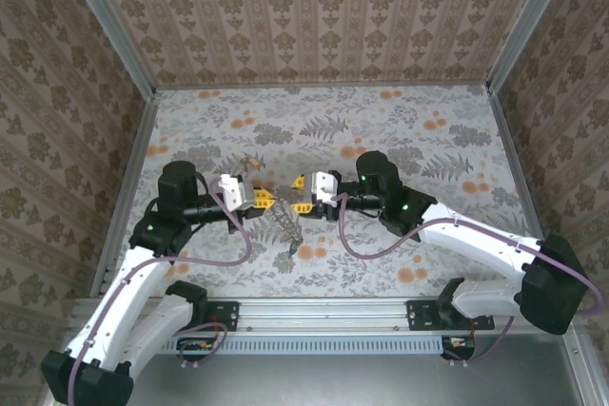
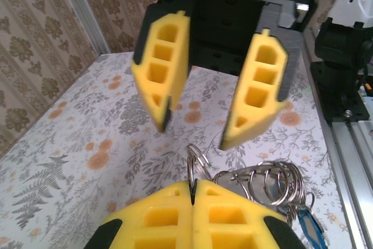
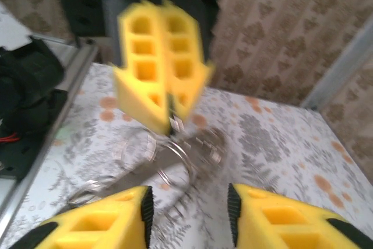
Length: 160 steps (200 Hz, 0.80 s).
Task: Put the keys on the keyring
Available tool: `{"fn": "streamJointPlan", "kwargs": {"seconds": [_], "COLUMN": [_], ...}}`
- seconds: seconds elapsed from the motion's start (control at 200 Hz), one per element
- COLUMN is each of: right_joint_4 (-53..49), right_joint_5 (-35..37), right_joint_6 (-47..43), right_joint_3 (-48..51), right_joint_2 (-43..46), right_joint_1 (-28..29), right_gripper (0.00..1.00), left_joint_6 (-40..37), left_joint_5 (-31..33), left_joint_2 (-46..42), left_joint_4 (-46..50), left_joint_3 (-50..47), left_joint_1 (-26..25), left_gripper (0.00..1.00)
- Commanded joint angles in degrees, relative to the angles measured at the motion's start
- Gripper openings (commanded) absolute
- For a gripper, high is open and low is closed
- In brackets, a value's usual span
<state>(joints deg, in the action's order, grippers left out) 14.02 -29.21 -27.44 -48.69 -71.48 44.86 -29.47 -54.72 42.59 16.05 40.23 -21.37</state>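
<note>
Top cam sits high up behind the arm bases [image 1: 190, 306] and looks down and forward over the whole table [image 1: 400, 121], so it's pretty far off. Left wrist cam rides right behind the left gripper [image 2: 192, 188] and faces right, super close, with the near-edge rail [image 2: 355, 144] on its right side. Right wrist cam is the mirror of that: behind the right gripper [image 3: 187, 202], facing left. Each wrist cam stares straight at the other gripper, and all three share the middle patch of table with the keyring [image 2: 262, 182].

Two pincers [image 2: 192, 186] [image 2: 194, 136], one keyring [image 1: 285, 225]
</note>
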Motion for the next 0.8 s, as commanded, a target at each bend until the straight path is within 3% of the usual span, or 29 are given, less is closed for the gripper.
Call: {"fn": "streamJointPlan", "kwargs": {"seconds": [0.0, 0.205, 0.335, 0.48, 0.59, 0.795], "right_joint_4": [5.5, 15.9, 7.3, 0.9, -4.7, -12.7], "right_joint_5": [10.2, 24.9, 36.1, 34.5, 34.5, 29.7], "right_joint_6": [4.7, 21.2, 36.4, 45.2, 52.8, 57.8], "right_joint_3": [-0.5, -3.9, -13.0, -23.5, -31.9, -48.8], "right_joint_2": [-1.4, -12.9, -22.5, -33.3, -41.4, -57.6], "right_joint_1": [-1.1, -2.4, -2.5, -2.6, -2.6, -2.2], "right_gripper": [0.49, 0.56, 0.52, 0.47, 0.47, 0.45], "left_joint_6": [1.0, -0.4, 2.6, 3.0, 3.9, 9.4], "left_joint_5": [1.3, 3.3, 9.9, 17.4, 27.3, 37.9], "left_joint_2": [-1.9, -4.2, -5.4, -5.9, -4.9, -3.8], "left_joint_4": [1.1, 4.3, 4.9, 8.3, 11.3, 11.3], "left_joint_3": [0.3, -0.2, 0.1, 2.6, 5.6, 7.5], "left_joint_1": [1.5, 4.6, 6.7, 10.3, 12.5, 19.5], "left_gripper": [0.0, 0.0, 0.0, 0.0, 0.0, 0.0]}}
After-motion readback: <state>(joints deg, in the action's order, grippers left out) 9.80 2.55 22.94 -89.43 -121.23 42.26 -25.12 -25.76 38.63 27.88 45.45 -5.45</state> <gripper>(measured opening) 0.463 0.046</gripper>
